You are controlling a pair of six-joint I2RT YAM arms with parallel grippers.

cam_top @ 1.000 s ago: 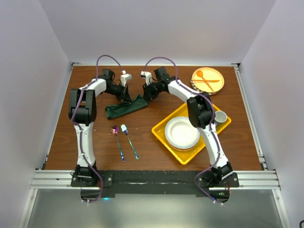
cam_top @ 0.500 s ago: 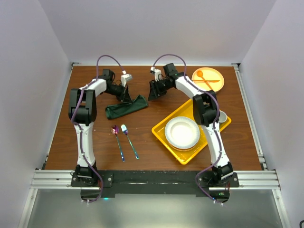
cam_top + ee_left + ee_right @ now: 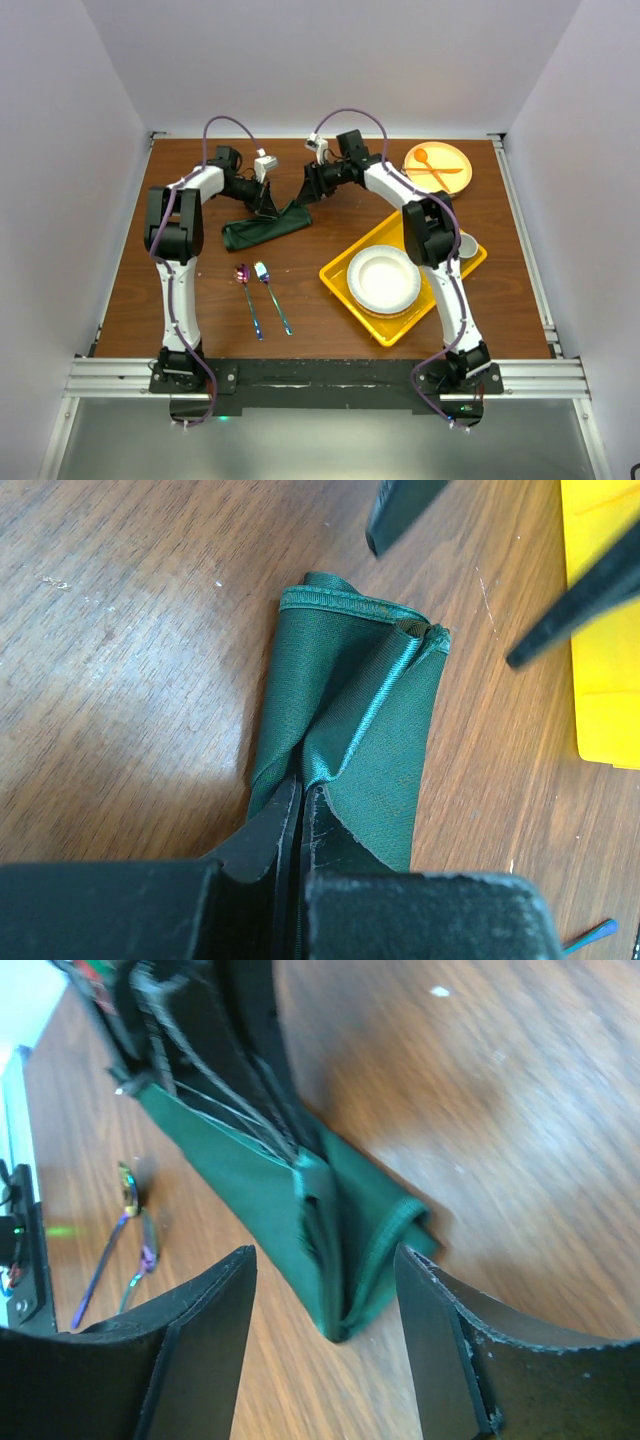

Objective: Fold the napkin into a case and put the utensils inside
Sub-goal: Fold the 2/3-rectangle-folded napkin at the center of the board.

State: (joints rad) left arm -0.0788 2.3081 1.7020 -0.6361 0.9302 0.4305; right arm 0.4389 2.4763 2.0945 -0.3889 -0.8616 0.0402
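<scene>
Wooden table [image 3: 310,330] bears the bunched green napkin [image 3: 262,226], left jaws clamping it, right jaws apart.

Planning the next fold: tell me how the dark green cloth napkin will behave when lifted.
Probably floppy: the dark green cloth napkin lies creased and bunched where the left pincer pinches it. Its satiny sheen suggests it may slip.

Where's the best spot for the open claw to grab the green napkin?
Probably the free hemmed end of the napkin, coming down from above. The left claw pinches the back long edge near its middle, and the right claw hovers open by this end, where the cloth bunches into a raised fold that is easy to pinch.
</scene>
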